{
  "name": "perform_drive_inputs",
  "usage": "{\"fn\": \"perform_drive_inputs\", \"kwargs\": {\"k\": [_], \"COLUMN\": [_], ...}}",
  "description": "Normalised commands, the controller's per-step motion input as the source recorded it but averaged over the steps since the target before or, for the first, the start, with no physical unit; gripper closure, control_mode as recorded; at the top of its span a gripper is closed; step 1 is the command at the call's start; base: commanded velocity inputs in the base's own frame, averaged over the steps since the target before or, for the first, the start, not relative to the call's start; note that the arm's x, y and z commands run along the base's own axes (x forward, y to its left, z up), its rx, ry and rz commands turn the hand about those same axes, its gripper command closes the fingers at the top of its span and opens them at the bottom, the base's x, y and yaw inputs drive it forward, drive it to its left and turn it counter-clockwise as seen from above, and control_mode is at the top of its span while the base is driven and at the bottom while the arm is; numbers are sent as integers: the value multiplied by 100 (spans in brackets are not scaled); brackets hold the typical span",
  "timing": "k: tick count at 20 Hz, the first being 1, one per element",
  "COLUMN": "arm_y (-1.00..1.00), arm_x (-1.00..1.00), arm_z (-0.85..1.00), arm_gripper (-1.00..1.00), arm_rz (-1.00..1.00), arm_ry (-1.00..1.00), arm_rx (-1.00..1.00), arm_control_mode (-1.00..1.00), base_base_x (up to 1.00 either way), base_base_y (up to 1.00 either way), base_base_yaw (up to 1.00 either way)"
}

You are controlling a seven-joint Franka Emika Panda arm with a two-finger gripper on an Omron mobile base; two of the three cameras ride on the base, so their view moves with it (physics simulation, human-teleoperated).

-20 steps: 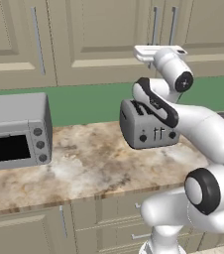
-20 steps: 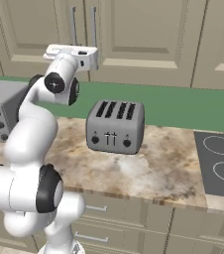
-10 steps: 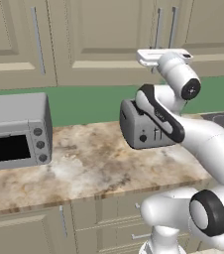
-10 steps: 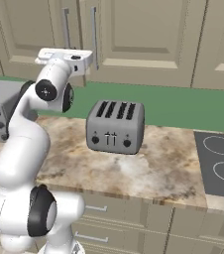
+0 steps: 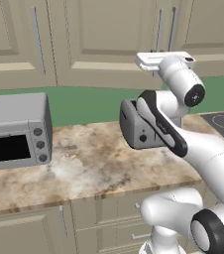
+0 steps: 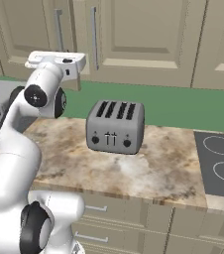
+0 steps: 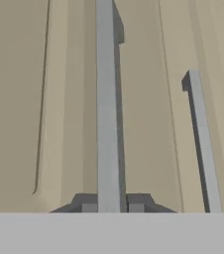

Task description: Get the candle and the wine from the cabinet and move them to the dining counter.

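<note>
End effector [image 7: 108,202] clenched around long silver bar handle [image 7: 105,99] of closed beige cabinet [image 5: 99,39], second handle [image 7: 201,144] just beside, grey toaster [image 6: 115,126] on marbled bench [image 6: 153,168] below, toaster oven [image 5: 16,130] at left.

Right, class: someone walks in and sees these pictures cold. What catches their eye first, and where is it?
First, the white arm rising from the base, its gripper up at the cabinet above the counter, fingertips either side of a long silver handle with a second handle beside it. Next, the steel toaster mid-counter against the green backsplash, and the toaster oven further left.
</note>
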Motion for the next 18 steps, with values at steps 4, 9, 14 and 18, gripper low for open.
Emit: {"fn": "perform_drive_inputs", "kwargs": {"k": [4,9,14,18], "arm_y": [16,17,16,17], "arm_x": [-38,-42,-32,-26], "arm_z": [0,0,0,0], "arm_gripper": [100,100,100,100], "arm_rz": [1,1,2,2], "arm_ry": [0,0,0,2], "arm_rx": [0,0,0,0], "arm_control_mode": [-100,-100,-100,-100], "base_base_x": [0,0,0,0], "base_base_y": [0,0,0,0], "base_base_yaw": [0,0,0,0]}}
